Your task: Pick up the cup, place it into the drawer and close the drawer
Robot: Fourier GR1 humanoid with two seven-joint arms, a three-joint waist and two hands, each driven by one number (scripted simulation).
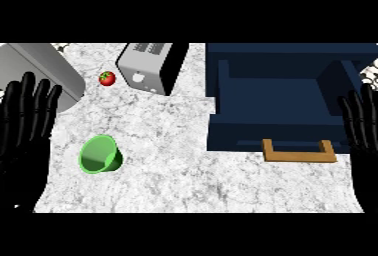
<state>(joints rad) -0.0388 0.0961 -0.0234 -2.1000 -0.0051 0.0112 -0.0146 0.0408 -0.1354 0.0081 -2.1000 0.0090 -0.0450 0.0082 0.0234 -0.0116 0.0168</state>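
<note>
We saw the green cup (pixel 100 154) lying tipped on the marbled counter (pixel 184 180), its open mouth turned toward the lower left of the view; it sat in the left part of the counter, well apart from the drawer and touched by neither hand. To its right the dark blue drawer (pixel 277 105) stood pulled open, its hollow inside in view, with a wooden handle (pixel 298 152) on its near front edge. Above the cup, toward the far side, a small red tomato (pixel 107 78) rested just beside a silver toaster (pixel 150 67); a grey appliance (pixel 37 70) filled the far left corner. The left hand (pixel 26 125) showed at the left edge, fingers straight and spread upward, holding nothing; it lay near the cup but apart from it. The right hand (pixel 360 125) showed at the right edge beside the drawer, its fingers likewise straight and upward, holding nothing.
</note>
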